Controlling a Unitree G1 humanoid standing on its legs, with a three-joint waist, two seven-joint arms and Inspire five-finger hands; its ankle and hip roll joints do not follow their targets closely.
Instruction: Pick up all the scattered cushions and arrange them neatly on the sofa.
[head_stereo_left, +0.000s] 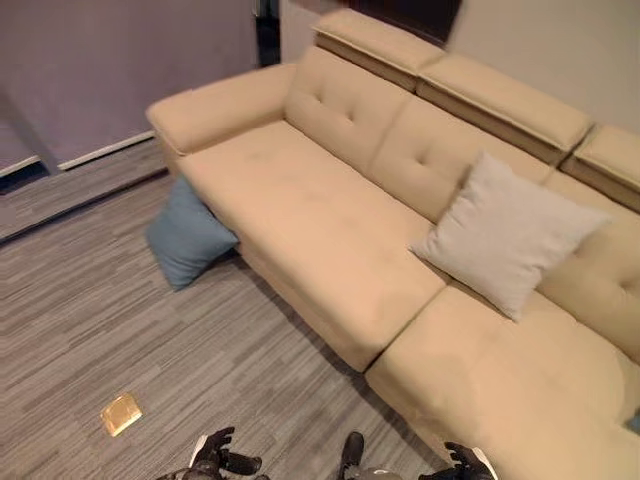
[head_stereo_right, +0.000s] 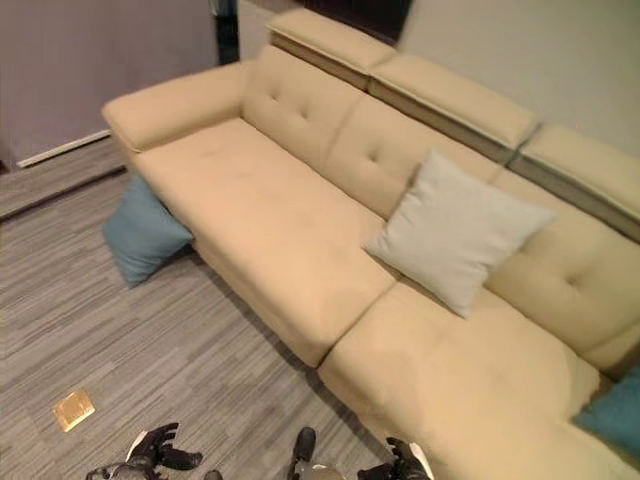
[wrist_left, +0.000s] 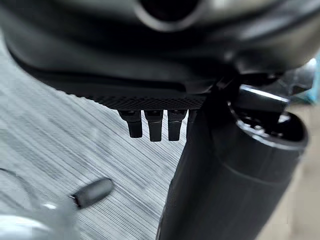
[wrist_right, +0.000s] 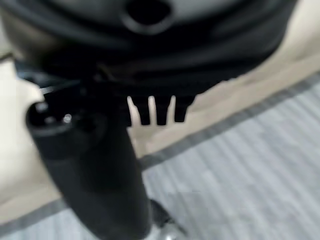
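Three cushions in sight, both hands low and empty

A cream sofa (head_stereo_left: 330, 215) runs from upper left to lower right across grey striped carpet (head_stereo_left: 90, 330). One pale grey cushion (head_stereo_left: 505, 232) leans upright against the sofa's backrest, resting on the seat near the seam between two seat sections. A blue cushion (head_stereo_left: 187, 237) lies on the carpet, propped against the sofa's front below the armrest at the left end. In the right eye view, the corner of a teal cushion (head_stereo_right: 615, 418) sits on the seat at the sofa's far right end. A small yellowish square (head_stereo_left: 120, 414) lies flat on the carpet, well apart from the blue cushion.

The left hand (head_stereo_left: 215, 452) hangs over the carpet with fingers straight and relaxed, holding nothing. The right hand (head_stereo_left: 465, 462) sits just beside the sofa's front edge, fingers likewise straight and empty.
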